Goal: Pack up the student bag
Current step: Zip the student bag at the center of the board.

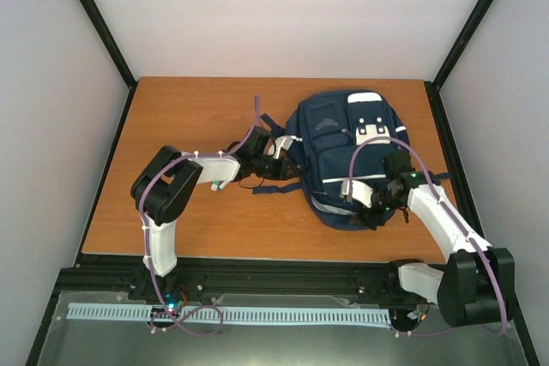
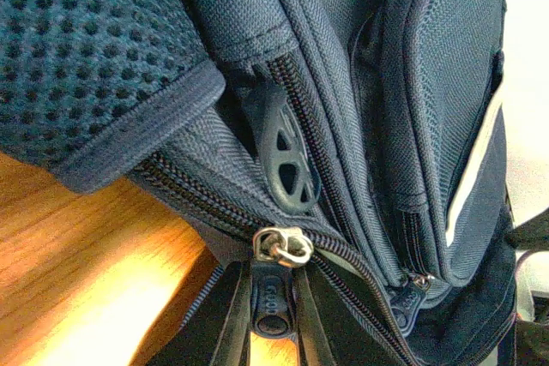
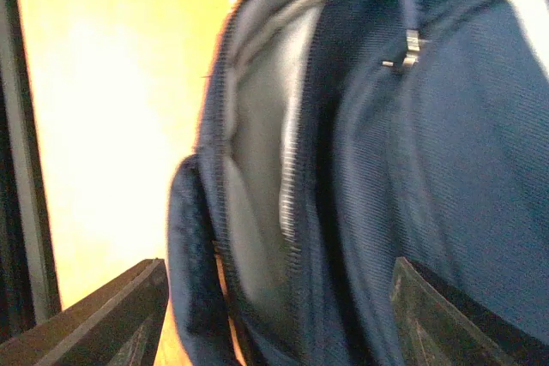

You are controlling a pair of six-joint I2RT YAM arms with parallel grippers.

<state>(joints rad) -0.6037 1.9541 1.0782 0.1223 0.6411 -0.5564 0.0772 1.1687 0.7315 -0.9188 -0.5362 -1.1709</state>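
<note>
The navy student bag [image 1: 347,156] lies on the wooden table [image 1: 189,109], right of centre. My left gripper [image 1: 273,163] is at the bag's left side. In the left wrist view the left gripper [image 2: 270,319] is shut on the black pull tab [image 2: 270,297] of a silver zipper slider [image 2: 285,246] on the bag [image 2: 412,83]. My right gripper [image 1: 377,205] is at the bag's near right edge. In the right wrist view the right gripper [image 3: 279,323] is open, with its fingers [image 3: 129,315] wide apart. The bag's unzipped edge with grey lining [image 3: 257,152] lies between them.
A dark strap loop [image 1: 270,184] trails from the bag's left side onto the table. A second zipper slider [image 2: 410,296] sits lower on the bag. Black frame posts [image 1: 94,19] and white walls enclose the table. A black rail [image 1: 283,272] runs along the near edge.
</note>
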